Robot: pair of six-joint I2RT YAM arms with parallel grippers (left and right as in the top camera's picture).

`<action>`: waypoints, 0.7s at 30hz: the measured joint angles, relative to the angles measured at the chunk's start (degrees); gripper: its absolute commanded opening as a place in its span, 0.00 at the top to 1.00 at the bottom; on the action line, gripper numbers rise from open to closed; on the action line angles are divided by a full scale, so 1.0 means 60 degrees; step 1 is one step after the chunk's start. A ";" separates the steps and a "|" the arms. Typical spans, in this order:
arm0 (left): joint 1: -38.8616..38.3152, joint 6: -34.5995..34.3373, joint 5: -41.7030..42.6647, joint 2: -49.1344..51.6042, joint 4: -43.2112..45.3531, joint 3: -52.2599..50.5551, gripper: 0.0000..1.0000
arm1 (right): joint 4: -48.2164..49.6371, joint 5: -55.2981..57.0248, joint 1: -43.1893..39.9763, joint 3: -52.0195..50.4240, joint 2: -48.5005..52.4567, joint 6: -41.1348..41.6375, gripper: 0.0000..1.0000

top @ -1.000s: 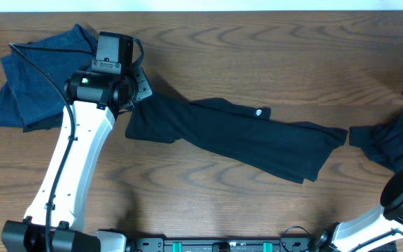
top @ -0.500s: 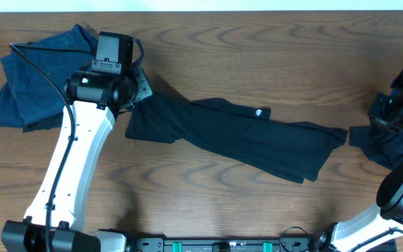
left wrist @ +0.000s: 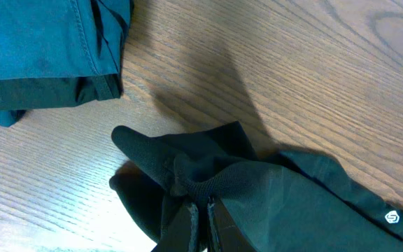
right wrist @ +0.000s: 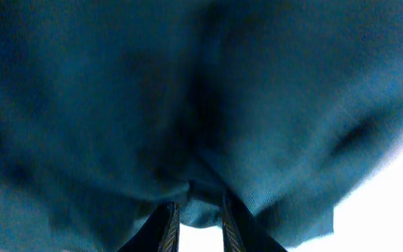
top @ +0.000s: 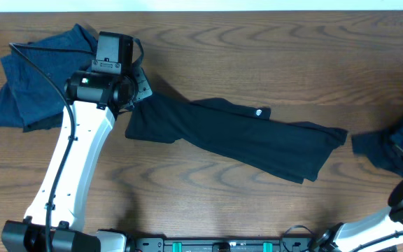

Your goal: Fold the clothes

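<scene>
1. Currently your left gripper (top: 137, 94) sits at the upper-left end of the black garment (top: 236, 136), near the top left of the table (top: 257, 56).
2. Left wrist view: the left gripper (left wrist: 201, 217) has its fingers (left wrist: 187, 227) pressed almost together. A bunched fold of the black garment (left wrist: 271, 203) is pinched between them. The grip is on the corner, not mid-cloth.
3. The black garment lies as a long band slanting from upper left down to lower right across the middle of the table. It is flat for most of its run and rumpled only at the held end. A small white logo (top: 259, 112) shows on its upper edge; the left wrist view catches it at the lower right (left wrist: 392, 217).
4. A blue garment (top: 37, 77) is heaped at the far top-left corner, just beyond your left arm (top: 75, 161). It is apart from the black one, with bare wood between them. The left wrist view shows its hemmed edge (left wrist: 40, 42).
5. A dark blue garment (top: 387, 147) is crumpled at the right edge, just off the black garment's lower-right end and not touching it.
6. Right wrist view: the dark blue garment (right wrist: 187, 105) fills the frame, blurred. The right gripper (right wrist: 196, 210) has its fingers (right wrist: 165, 224) close together with cloth gathered between the tips.
7. From overhead you cannot pick the right gripper out of that dark bunch.
</scene>
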 measured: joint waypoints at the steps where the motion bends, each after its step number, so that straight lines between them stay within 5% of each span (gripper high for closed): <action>1: 0.0000 0.0004 0.0004 0.0000 0.0000 0.0000 0.94 | 0.0007 0.0127 -0.0226 0.0000 0.0000 0.0208 0.83; 11: 0.0000 0.0004 0.0000 0.0000 0.0000 0.0000 0.94 | -0.0018 -0.0182 -0.2171 0.0004 0.0000 0.1523 0.88; 21: 0.0000 0.0000 -0.0029 0.0000 -0.0368 0.0000 0.94 | -0.0208 -0.4714 -0.1402 0.1188 -0.0164 -0.0783 0.80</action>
